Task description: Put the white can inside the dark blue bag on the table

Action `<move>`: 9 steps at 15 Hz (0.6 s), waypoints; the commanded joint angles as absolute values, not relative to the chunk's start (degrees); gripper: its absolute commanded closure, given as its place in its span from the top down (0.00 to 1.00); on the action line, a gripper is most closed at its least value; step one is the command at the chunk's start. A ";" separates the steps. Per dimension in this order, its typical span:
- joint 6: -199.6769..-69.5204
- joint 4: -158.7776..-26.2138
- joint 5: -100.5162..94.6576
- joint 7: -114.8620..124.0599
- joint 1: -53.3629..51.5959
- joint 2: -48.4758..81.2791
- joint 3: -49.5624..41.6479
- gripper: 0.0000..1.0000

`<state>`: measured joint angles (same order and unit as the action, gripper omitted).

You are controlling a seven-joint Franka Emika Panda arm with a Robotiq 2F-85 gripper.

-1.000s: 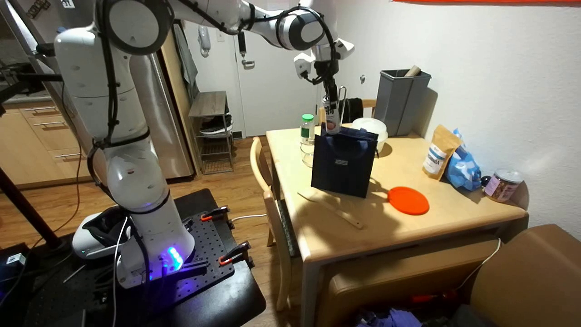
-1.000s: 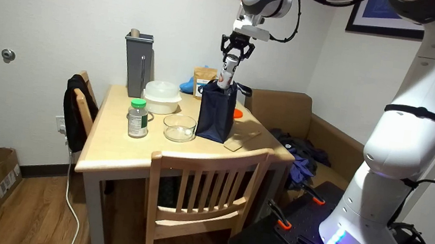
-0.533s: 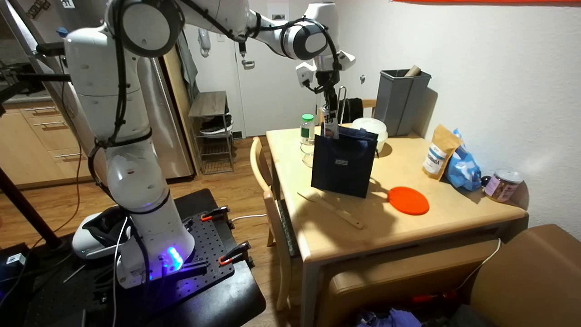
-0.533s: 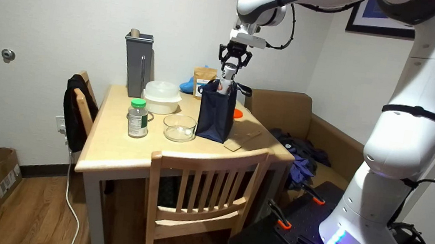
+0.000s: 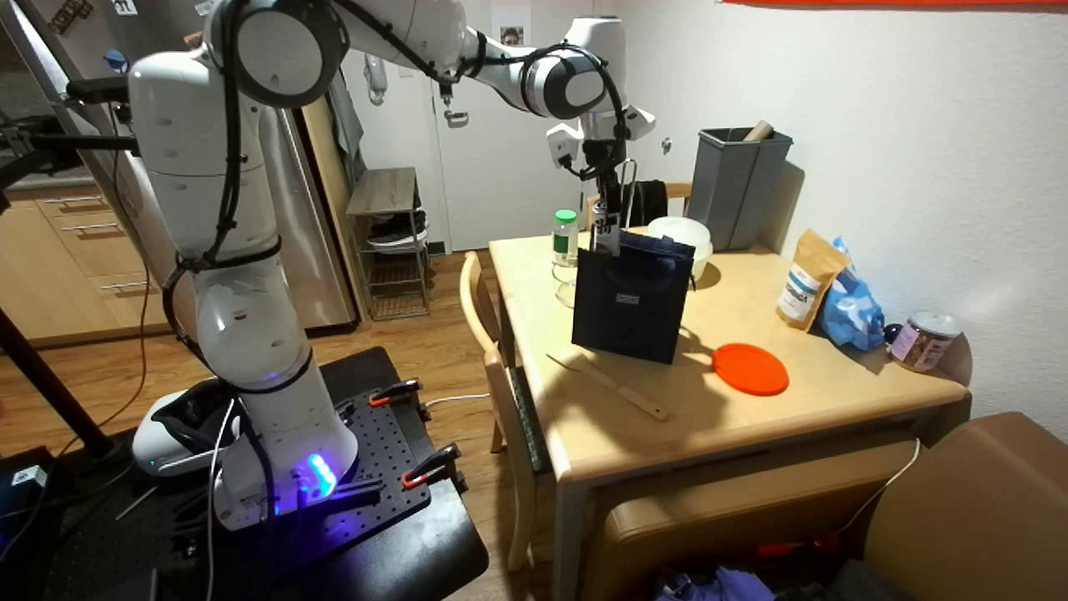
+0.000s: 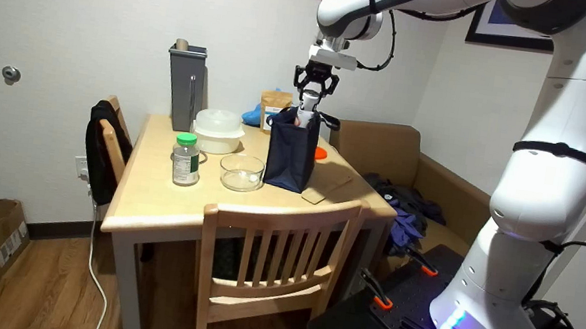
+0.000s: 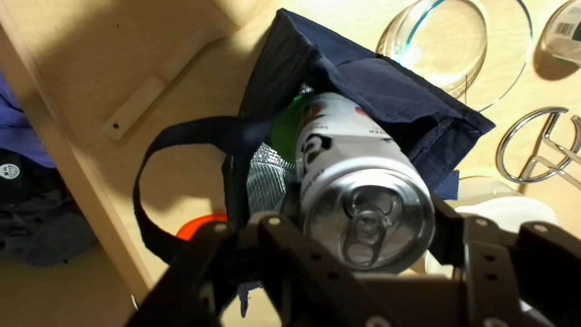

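The white can (image 5: 606,238) is held in my gripper (image 5: 607,213) with its lower part inside the mouth of the dark blue bag (image 5: 630,309). In an exterior view, the upper part of the can (image 6: 306,116) still shows above the rim of the bag (image 6: 291,156), under the gripper (image 6: 311,94). In the wrist view, the fingers of the gripper (image 7: 368,213) stand on both sides of the can (image 7: 349,136), near its top. The can slants slightly in the bag opening (image 7: 381,86). Silver lining and something green (image 7: 286,131) show inside. The bag stands upright on the table (image 5: 834,409).
A glass bowl (image 6: 241,177) and a green-lidded jar (image 6: 185,164) stand near the bag. A wooden spatula (image 5: 613,386) and an orange disc (image 5: 751,369) lie beside it. A white container (image 6: 217,137), a metal stand (image 7: 540,145) and a grey bin (image 5: 743,188) are behind.
My gripper has moved down with the can. The can's lower end has gone a little deeper into the bag's mouth. The bag has not visibly moved.
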<state>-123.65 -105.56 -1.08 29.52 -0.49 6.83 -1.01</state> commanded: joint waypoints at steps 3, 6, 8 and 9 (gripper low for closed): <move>-121.77 -106.00 -0.98 29.80 -0.62 7.20 -1.46 0.51; -121.16 -105.22 -1.20 29.77 -0.46 7.30 -1.71 0.51; -120.61 -104.64 -1.24 29.69 -0.30 7.38 -1.97 0.52; -120.39 -104.48 -1.30 29.66 -0.21 7.31 -2.10 0.52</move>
<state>-122.80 -105.42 -1.08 29.52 -0.40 6.85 -1.49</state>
